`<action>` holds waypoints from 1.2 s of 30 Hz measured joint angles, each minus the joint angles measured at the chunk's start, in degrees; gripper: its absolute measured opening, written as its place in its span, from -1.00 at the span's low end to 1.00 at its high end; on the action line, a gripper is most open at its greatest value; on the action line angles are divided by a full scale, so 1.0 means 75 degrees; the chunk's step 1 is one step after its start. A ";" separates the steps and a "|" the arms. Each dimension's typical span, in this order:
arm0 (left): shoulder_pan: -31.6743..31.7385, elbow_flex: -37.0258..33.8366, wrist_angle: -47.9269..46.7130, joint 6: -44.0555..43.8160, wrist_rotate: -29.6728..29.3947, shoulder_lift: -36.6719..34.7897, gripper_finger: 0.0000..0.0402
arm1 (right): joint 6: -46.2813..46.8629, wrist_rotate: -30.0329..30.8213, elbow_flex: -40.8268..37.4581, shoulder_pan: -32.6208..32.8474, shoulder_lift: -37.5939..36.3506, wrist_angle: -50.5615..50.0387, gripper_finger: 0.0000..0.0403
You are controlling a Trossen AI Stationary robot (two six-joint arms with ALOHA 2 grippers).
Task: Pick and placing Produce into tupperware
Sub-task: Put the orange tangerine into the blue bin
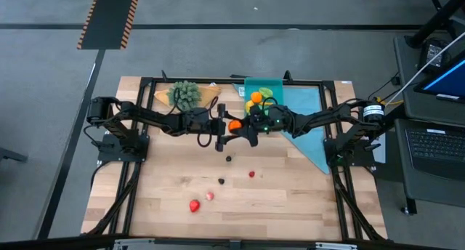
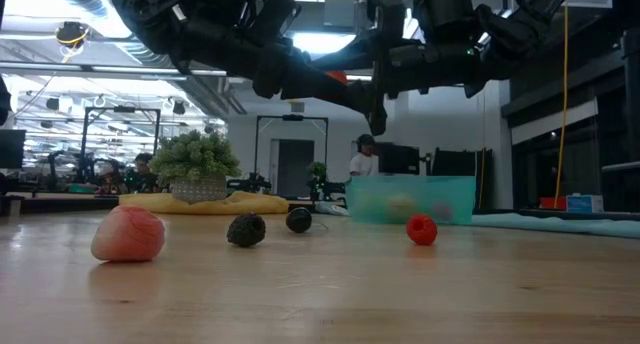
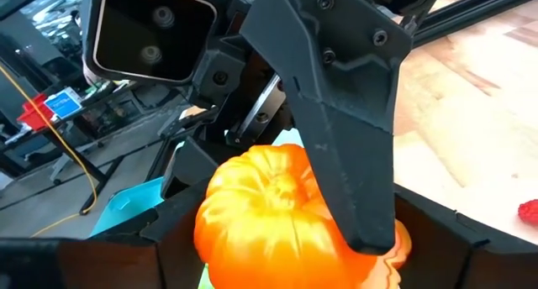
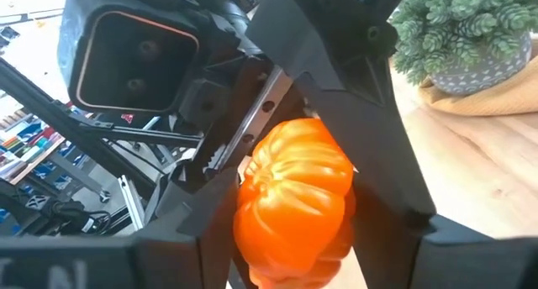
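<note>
This was a robotics lab or workshop. A wooden desk (image 1: 290, 199) in a black metal frame stood on a grey concrete floor (image 1: 218, 54) marked with striped hazard tape (image 1: 109, 17). A laptop (image 1: 436, 144) sat on a side stand. Beyond the desk, the low view showed a large open hall with strip lights (image 2: 60, 59), more workbenches and a person (image 2: 363, 156) seated at monitors.

Colours on the pale wood-grain table (image 1: 290, 206)

A glossy orange ribbed pumpkin (image 3: 269, 218) sits between black fingers (image 3: 336, 112); the tupperware (image 2: 410, 199) is translucent teal, on a light-blue cloth (image 1: 309, 119); loose produce is red (image 2: 422, 229), pink-red (image 2: 128, 234) and dark (image 2: 246, 229); the plant (image 1: 185, 94) is green on a tan cloth (image 1: 163, 96).
</note>
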 joint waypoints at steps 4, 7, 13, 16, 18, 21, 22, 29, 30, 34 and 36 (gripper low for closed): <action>-0.0033 0.0000 -0.0001 0.0002 -0.0004 0.0000 0.46 | -0.0016 -0.0017 0.0000 0.0005 -0.0003 -0.0005 -0.04; -0.0041 -0.0003 0.0000 -0.0073 -0.0003 0.0000 0.47 | -0.0001 -0.0025 0.0000 0.0005 -0.0007 -0.0019 -0.05; -0.0032 -0.0001 -0.0041 -0.0091 -0.0105 0.0000 0.47 | 0.0032 -0.0109 0.0000 -0.0003 -0.0009 -0.0013 -0.10; -0.0032 0.0000 -0.0208 -0.0110 -0.0192 -0.0077 0.49 | 0.0014 -0.0105 0.0001 -0.0004 -0.0009 -0.0027 -0.10; -0.0032 0.0000 -0.0391 -0.0120 -0.0206 -0.0262 0.50 | -0.0012 -0.0105 0.0022 -0.0004 -0.0015 0.0040 -0.11; -0.0031 -0.0026 -0.1030 -0.0132 -0.0205 -0.0710 0.51 | -0.0033 -0.0132 0.0020 -0.0004 -0.0032 0.0127 -0.13; -0.0026 -0.0026 -0.1252 -0.0124 -0.0179 -0.0869 0.51 | -0.0032 -0.0132 0.0023 -0.0004 -0.0032 0.0148 -0.14; -0.0026 -0.0026 -0.2092 -0.0168 -0.0141 -0.1381 0.49 | -0.0044 -0.0240 0.0006 -0.0004 -0.0032 0.0142 -0.14; -0.0026 -0.0026 -0.2094 -0.0146 -0.0138 -0.1389 0.49 | -0.0027 -0.0243 0.0006 -0.0004 -0.0032 0.0145 -0.14; -0.0026 -0.0019 -0.2283 -0.0111 -0.0227 -0.1466 0.48 | -0.0032 -0.0303 0.0000 -0.0066 -0.0029 0.0133 -0.14; -0.0024 -0.0012 -0.2501 -0.0111 -0.0353 -0.1534 0.48 | -0.0026 -0.0466 -0.0005 -0.0208 -0.0025 0.0072 -0.14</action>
